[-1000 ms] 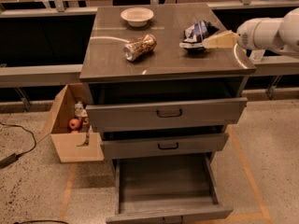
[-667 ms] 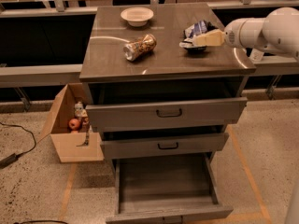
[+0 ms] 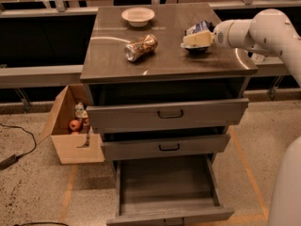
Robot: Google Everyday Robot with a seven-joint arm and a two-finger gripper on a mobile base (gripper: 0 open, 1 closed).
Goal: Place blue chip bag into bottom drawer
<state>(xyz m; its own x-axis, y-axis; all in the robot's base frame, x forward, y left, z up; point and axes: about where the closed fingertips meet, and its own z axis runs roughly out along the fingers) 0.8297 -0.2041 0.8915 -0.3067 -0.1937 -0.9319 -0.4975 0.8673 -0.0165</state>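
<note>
The blue chip bag point(image 3: 196, 29), dark blue with white patches, lies on the right part of the grey cabinet top point(image 3: 113, 55). My gripper point(image 3: 192, 41) comes in from the right on the white arm and sits over the bag's front, touching or nearly touching it. The bottom drawer point(image 3: 164, 182) is pulled out wide at floor level and has nothing in it. The two upper drawers point(image 3: 167, 113) stand slightly out.
A gold-brown can point(image 3: 140, 47) lies on its side mid-top. A white bowl point(image 3: 138, 16) stands at the back. An open cardboard box point(image 3: 70, 126) with small items sits on the floor left of the cabinet. A cable point(image 3: 23, 140) runs at far left.
My arm has moved left over the cabinet top, bringing the gripper from beside the bag onto it. The bag, can and drawers have stayed put.
</note>
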